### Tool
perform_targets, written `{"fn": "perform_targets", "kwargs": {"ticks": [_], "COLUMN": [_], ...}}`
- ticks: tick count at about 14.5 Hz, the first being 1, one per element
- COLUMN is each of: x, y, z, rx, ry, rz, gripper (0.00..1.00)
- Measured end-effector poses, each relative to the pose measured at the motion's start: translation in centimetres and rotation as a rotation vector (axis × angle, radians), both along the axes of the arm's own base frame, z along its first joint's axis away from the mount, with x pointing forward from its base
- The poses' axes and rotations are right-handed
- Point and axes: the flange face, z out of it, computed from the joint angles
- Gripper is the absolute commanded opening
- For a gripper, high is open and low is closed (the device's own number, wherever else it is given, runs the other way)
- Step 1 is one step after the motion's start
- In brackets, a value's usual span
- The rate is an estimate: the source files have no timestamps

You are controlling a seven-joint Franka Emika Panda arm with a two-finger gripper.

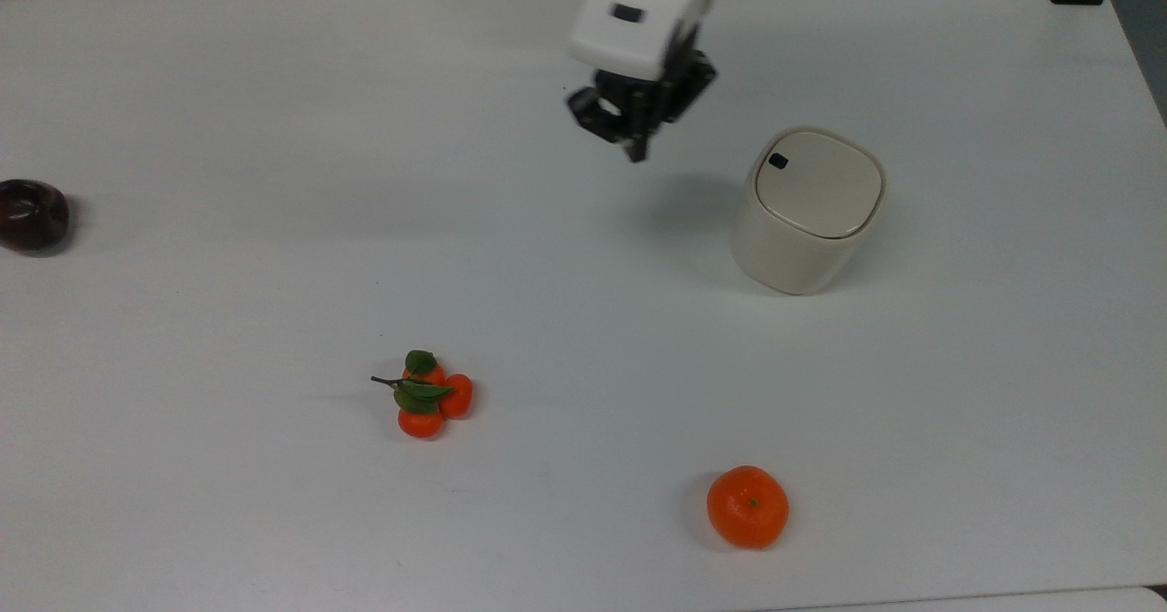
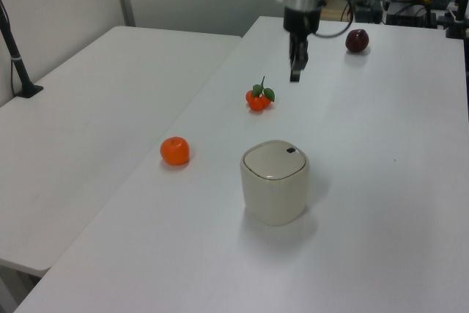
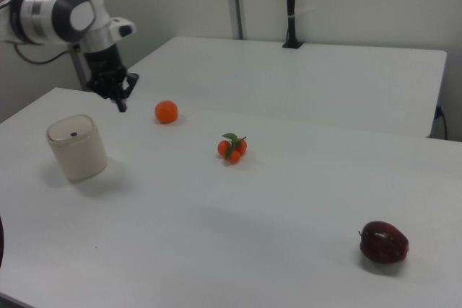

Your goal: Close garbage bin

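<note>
Top view: cream-white rounded plastic garbage bin (image 1: pixel 807 211) looks shut — my tool (image 1: pixel 635 144), seemingly pinched together, hangs clear; nothing left but retreat.

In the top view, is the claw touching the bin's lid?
No: the claw hangs in the air off the top view's left of the garbage bin, whose lid lies flat and shut.
</note>
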Motion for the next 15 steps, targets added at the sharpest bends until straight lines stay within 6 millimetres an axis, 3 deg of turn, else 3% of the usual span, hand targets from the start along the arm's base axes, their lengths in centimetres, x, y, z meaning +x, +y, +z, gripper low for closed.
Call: {"fn": "perform_targets", "kwargs": {"ticks": [2, 4, 9, 10, 11, 12, 13, 14, 15], "x": [-0.2, -1.3, -3.6, -3.7, -3.7, -3.7, -3.7, -3.7, -3.7], "y": [-6.3, -10.8, -16.4, -16.7, -16.8, -16.9, -17.0, -17.0, -17.0], "z": [2.8, 4.9, 8.0, 8.0, 8.0, 7.9, 7.8, 7.8, 7.8], "rx": [-0.002, -0.004, -0.010, -0.024, -0.045, -0.065, -0.081, -0.085, -0.087], "ry": [0.025, 0.057, 0.086, 0.086, 0.084, 0.082, 0.081, 0.080, 0.080], "rz": [-0.110, -0.204, -0.316, -0.337, -0.358, -0.369, -0.372, -0.372, -0.373], "gripper": [0.00, 0.00, 0.04, 0.17, 0.39, 0.75, 0.93, 1.00, 1.00]}}
